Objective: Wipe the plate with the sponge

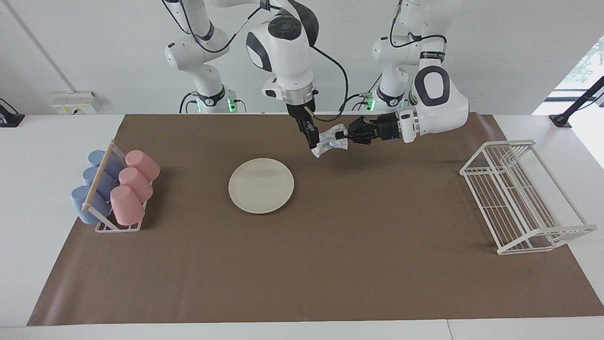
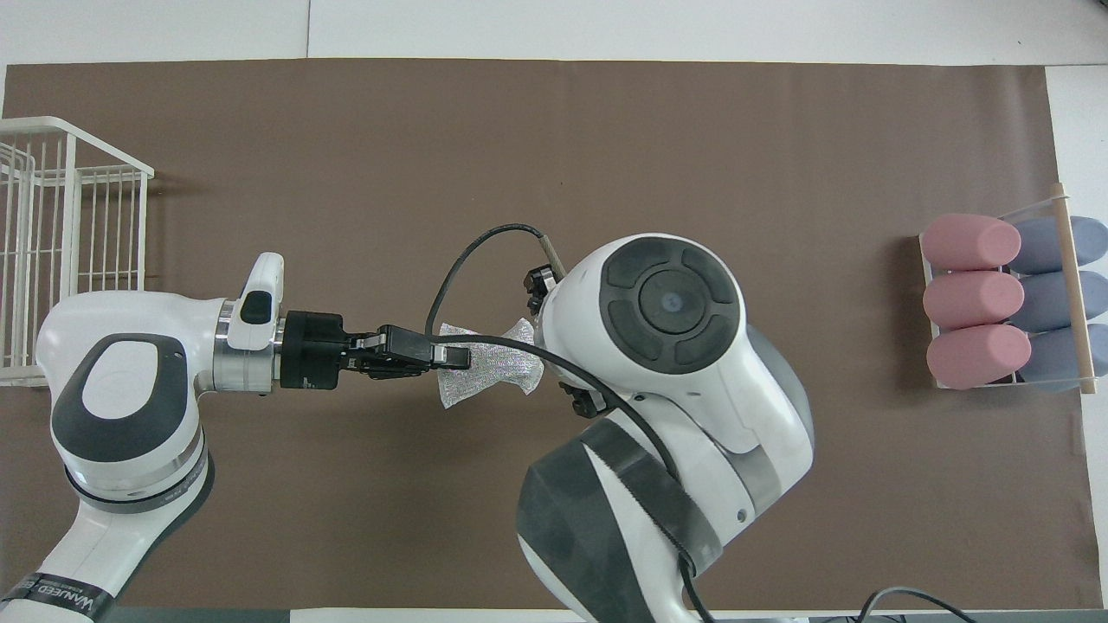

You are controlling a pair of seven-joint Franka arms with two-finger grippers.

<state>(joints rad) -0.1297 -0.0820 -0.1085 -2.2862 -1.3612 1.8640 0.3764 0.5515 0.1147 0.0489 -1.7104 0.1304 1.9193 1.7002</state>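
The sponge, a silvery wrinkled wad, hangs in the air over the brown mat, nearer to the robots than the plate. My left gripper reaches in level from its arm's side and is shut on one end of the sponge. My right gripper points down right beside the sponge's other end, its fingers apart and gripping nothing. The cream plate lies flat on the mat. In the overhead view the right arm's wrist hides the plate.
A rack of pink and blue cups stands at the right arm's end of the mat. A white wire rack stands at the left arm's end. The brown mat covers the table.
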